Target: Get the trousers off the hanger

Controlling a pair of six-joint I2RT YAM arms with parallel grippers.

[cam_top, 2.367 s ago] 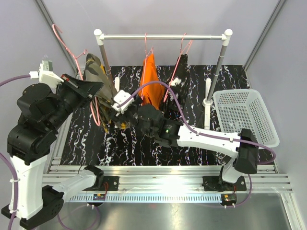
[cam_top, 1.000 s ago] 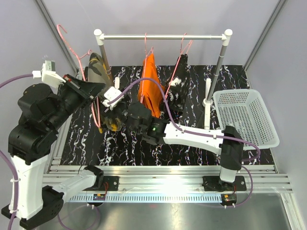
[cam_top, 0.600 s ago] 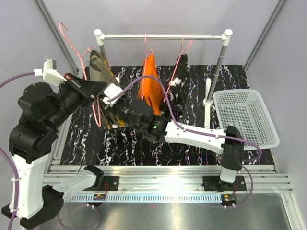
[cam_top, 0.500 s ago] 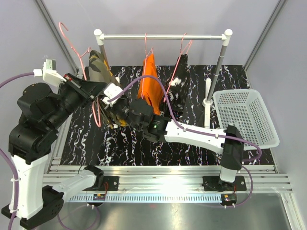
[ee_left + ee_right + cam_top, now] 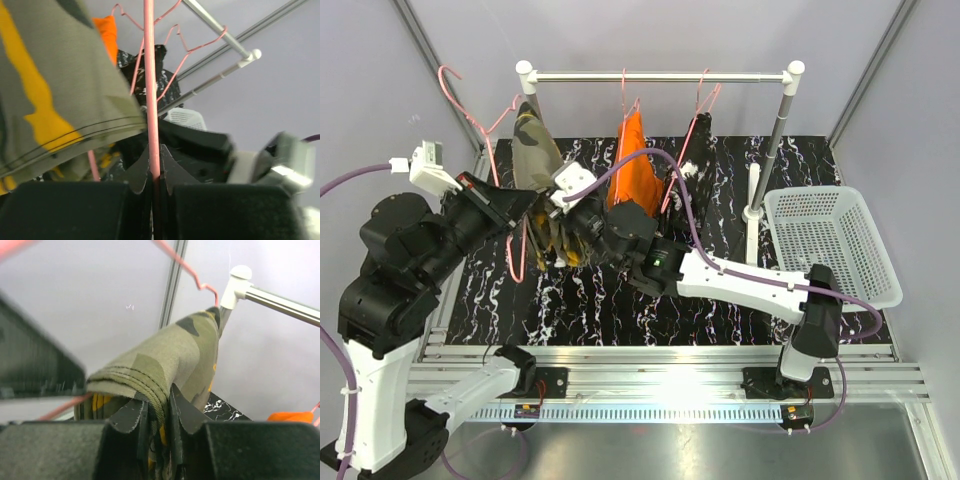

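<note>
Top external view, from the left: the left gripper (image 5: pixel 155 171) is clamped on the wire of a pink hanger (image 5: pixel 148 75) held clear of the rail (image 5: pixel 660 76), with the camouflage trousers (image 5: pixel 533 150) against it. Just to the right, the right gripper (image 5: pixel 156 415) is pinched on their folded edge. Further right, the orange trousers (image 5: pixel 632 165) and black trousers (image 5: pixel 701 135) hang from the rail, then a white basket (image 5: pixel 820 192).

Plain grey walls (image 5: pixel 620 30) on three sides. Black tabletop (image 5: pixel 580 300) with white marble veining. Metal clothes rail (image 5: pixel 660 76) on two uprights with white caps. White mesh basket (image 5: pixel 895 285) at right edge. Aluminium frame (image 5: pixel 620 362) along near edge, bright glare on it.
</note>
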